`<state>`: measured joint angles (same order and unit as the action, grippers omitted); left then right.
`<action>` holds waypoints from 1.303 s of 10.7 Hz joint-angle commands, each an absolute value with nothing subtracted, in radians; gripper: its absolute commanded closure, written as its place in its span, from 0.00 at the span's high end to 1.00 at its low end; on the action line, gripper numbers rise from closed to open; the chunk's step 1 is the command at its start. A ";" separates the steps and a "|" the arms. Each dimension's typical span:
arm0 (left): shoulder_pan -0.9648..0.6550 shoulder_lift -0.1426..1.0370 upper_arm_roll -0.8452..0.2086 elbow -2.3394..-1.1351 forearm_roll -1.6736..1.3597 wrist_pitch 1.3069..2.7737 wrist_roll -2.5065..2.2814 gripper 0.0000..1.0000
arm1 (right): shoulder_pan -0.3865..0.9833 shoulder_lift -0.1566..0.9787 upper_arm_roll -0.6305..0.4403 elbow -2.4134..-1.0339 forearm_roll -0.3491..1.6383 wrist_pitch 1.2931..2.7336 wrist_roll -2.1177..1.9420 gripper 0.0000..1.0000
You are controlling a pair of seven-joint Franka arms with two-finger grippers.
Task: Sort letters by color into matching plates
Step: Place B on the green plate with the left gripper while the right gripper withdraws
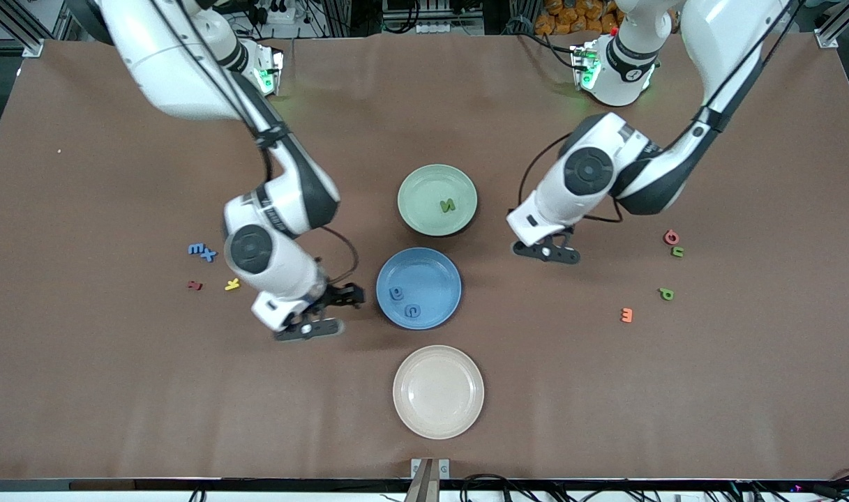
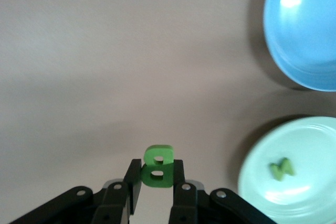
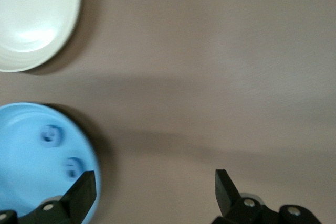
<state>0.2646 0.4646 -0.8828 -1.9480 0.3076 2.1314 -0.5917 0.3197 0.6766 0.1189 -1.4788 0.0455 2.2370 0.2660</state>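
My left gripper [image 2: 157, 170] is shut on a green letter [image 2: 158, 155]. It hangs over the bare table beside the pale green plate [image 1: 424, 183], toward the left arm's end [image 1: 546, 252]. One green letter [image 1: 448, 205] lies in that plate. The blue plate [image 1: 434, 273] holds two blue letters [image 1: 397, 293] [image 1: 413, 311]. My right gripper [image 1: 330, 312] stands open and empty beside the blue plate [image 3: 21, 182], over the table. Two blue letters [image 1: 202, 251] lie toward the right arm's end. Two green letters [image 1: 677, 252] [image 1: 667, 293] lie toward the left arm's end.
A cream plate [image 1: 438, 418] sits nearer the front camera than the blue plate. Red [image 1: 194, 284] and yellow [image 1: 232, 284] letters lie near the loose blue ones. A pink letter [image 1: 671, 237] and an orange letter [image 1: 626, 315] lie near the loose green ones.
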 commanded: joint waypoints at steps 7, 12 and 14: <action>-0.222 0.613 -0.749 -1.942 0.353 2.348 -1.191 0.00 | -0.014 0.500 0.127 -1.744 -0.017 2.218 -0.596 1.00; -0.362 0.678 -0.644 -1.861 0.353 2.372 -1.296 0.76 | -0.084 0.390 0.132 -1.969 -0.100 2.275 -0.732 1.00; -0.345 0.669 -0.644 -1.859 0.354 2.370 -1.287 1.00 | -0.113 0.353 0.137 -2.081 -0.100 2.373 -0.779 1.00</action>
